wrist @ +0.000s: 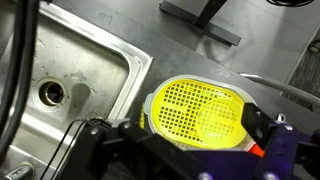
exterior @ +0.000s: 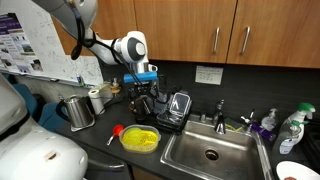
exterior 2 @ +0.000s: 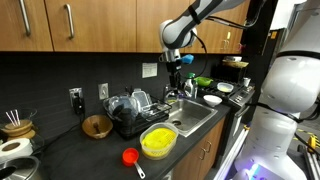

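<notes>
Fingers [wrist: 280,148] of my gripper [exterior: 146,93] spread wide, nothing between them, hanging above yellow colander [wrist: 197,110], sink [wrist: 100,60] just beside that colander

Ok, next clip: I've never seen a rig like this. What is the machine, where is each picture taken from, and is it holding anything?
It is a single robot arm working over a kitchen counter. Two pictures come from cameras standing off to the side. The third comes from a camera on the arm's wrist, looking down past its two fingers. The fingers stand open and hold nothing. Below them, in the wrist view, a yellow colander sits on the dark counter beside a steel sink. In both exterior views a small red utensil lies next to the colander, and the fingers hang in the air above the counter, touching nothing. A metal jug stands further along the counter.
</notes>
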You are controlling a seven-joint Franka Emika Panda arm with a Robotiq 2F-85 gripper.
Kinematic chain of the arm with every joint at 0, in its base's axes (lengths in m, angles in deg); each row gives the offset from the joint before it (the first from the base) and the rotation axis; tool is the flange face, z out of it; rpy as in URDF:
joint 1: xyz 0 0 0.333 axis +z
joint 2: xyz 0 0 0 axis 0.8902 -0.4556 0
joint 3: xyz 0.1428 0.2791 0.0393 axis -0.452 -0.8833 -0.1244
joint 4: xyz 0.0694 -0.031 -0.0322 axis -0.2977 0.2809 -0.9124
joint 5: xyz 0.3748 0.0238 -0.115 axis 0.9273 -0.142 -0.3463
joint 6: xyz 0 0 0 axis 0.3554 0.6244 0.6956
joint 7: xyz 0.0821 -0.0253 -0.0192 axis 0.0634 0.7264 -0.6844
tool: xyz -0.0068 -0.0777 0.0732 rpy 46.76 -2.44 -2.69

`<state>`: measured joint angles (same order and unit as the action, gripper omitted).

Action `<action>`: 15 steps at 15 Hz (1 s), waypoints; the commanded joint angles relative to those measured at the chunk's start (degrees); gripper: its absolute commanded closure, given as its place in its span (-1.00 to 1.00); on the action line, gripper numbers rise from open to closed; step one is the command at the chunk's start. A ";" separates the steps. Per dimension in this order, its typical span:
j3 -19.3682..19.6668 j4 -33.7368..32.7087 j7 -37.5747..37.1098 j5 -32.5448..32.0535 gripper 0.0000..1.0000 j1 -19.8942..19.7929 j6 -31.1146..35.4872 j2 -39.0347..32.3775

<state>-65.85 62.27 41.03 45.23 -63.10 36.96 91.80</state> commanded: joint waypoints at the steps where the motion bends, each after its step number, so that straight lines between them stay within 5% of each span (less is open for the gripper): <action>1: -2.55 -3.29 -2.02 -3.21 -1.00 2.14 -1.59 -3.16; 10: -8.63 -13.83 -5.89 -11.13 -1.00 7.64 -7.28 -15.25; 15: -9.05 -15.24 -2.33 -14.60 -1.00 8.12 -3.68 -16.06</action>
<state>-74.91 48.37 36.43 32.45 -54.99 32.19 75.79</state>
